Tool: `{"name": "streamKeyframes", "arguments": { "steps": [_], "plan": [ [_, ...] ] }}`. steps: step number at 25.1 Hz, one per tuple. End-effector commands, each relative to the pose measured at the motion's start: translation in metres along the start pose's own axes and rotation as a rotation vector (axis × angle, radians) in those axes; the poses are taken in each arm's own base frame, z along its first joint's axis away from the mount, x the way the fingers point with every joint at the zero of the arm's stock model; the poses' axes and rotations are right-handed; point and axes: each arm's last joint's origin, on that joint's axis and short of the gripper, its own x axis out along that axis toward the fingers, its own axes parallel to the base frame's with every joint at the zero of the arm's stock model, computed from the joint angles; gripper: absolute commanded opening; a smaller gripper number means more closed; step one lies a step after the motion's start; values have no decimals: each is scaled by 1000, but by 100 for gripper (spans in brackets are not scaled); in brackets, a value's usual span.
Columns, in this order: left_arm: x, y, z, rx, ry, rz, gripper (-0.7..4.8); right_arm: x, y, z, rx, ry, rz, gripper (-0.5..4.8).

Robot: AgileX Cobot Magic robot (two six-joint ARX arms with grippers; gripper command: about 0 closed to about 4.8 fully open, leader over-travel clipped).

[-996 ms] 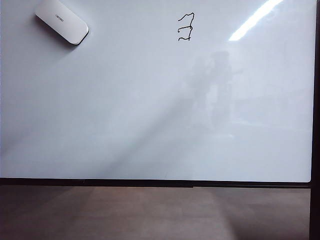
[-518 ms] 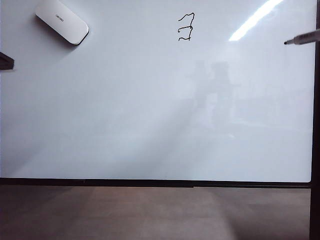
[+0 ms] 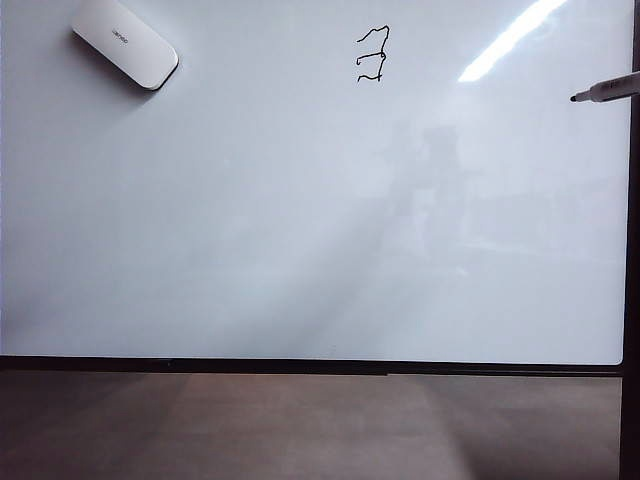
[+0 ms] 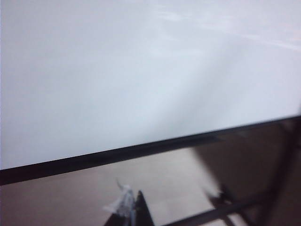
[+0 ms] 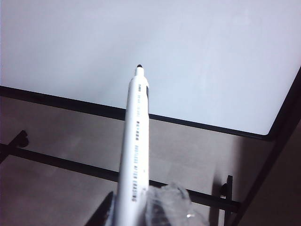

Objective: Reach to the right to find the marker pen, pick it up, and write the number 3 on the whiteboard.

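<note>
The eraser (image 3: 124, 42) lies at the whiteboard's (image 3: 300, 220) far corner, the number 3 (image 3: 372, 54) further along. The left gripper (image 4: 134, 209) barely shows; its jaws I cannot tell. The right gripper (image 5: 141, 207) clenches the marker pen (image 5: 135, 141), tip jutting ahead over the board.

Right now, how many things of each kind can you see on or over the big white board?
Whiteboard: 1
Eraser: 1
Marker pen, held in the right gripper: 1
Drawn number 3: 1
Total: 4
</note>
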Motion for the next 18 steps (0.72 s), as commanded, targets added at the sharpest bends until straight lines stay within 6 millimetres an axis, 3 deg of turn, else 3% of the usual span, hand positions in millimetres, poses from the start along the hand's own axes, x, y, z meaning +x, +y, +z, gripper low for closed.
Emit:
{"name": "streamKeyframes", "arguments": {
  "steps": [1, 6, 15, 18],
  "plan": [
    [0, 10, 2, 7, -20, 67, -5, -1, 0, 2, 3, -19, 4, 41],
    [-2, 22, 2, 7, -16, 192, -5, -1, 0, 2, 3, -19, 4, 41],
    [-2, 21, 2, -4, -13, 173, -5, -1, 0, 2, 3, -19, 4, 41],
    [-2, 21, 1, -4, -12, 173, -5, 0, -5, 0, -17, -39, -187, 41]
  ]
}}
